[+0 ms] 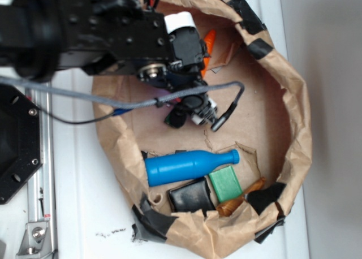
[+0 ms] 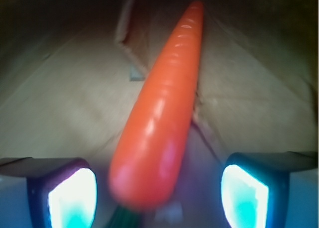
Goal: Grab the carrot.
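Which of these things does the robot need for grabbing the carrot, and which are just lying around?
Needed:
- carrot, lying between the open fingers
- end effector

Just lying around:
- blue bottle
- green block
- black box
- brown wooden piece
- paper bag holding everything

a white table (image 1: 85, 225) fills the exterior view, its surface smooth and evenly lit, with a few dark specks near the lower edge. on it sits a ring of crumpled brown paper (image 1: 294, 129) – a low wall patched with strips of black tape (image 1: 153, 225) and floored with flat cardboard (image 1: 254, 117). along the left edge runs a silver metal rail (image 1: 42, 174) beside a black plate (image 1: 17, 146). to the right, past the table's edge, lies a plain grey surface (image 1: 334, 100) – dimmer, featureless.
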Controlling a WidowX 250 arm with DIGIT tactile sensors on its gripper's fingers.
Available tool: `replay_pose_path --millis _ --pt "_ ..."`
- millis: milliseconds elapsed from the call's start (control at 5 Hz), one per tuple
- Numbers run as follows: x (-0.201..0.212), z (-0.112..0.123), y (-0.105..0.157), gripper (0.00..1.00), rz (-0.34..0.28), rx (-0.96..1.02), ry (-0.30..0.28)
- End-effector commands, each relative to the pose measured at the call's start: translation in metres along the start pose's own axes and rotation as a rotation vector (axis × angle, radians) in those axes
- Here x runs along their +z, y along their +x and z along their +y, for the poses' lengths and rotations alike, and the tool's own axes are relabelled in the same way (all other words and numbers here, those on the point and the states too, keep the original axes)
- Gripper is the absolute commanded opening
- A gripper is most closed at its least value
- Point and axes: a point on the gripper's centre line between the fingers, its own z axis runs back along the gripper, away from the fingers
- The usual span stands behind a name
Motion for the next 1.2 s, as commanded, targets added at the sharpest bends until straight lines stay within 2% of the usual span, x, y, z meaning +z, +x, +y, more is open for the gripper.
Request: replay_pose_path --millis 0,200,400,600,1000 --pt "-0.019 -0.004 0.024 0.08 -0.072 0.034 0.030" --pt "-0.019 -0.006 0.024 0.00 -0.064 0.031 0.043" --pt "0.005 -0.015 0.024 0.00 0.008 -0.023 0.040" --pt "0.057 -0.031 0.017 0.00 0.013 -0.209 -0.105" --pt "0.155 -0.062 0.018 0.00 -0.017 -0.568 -0.156"
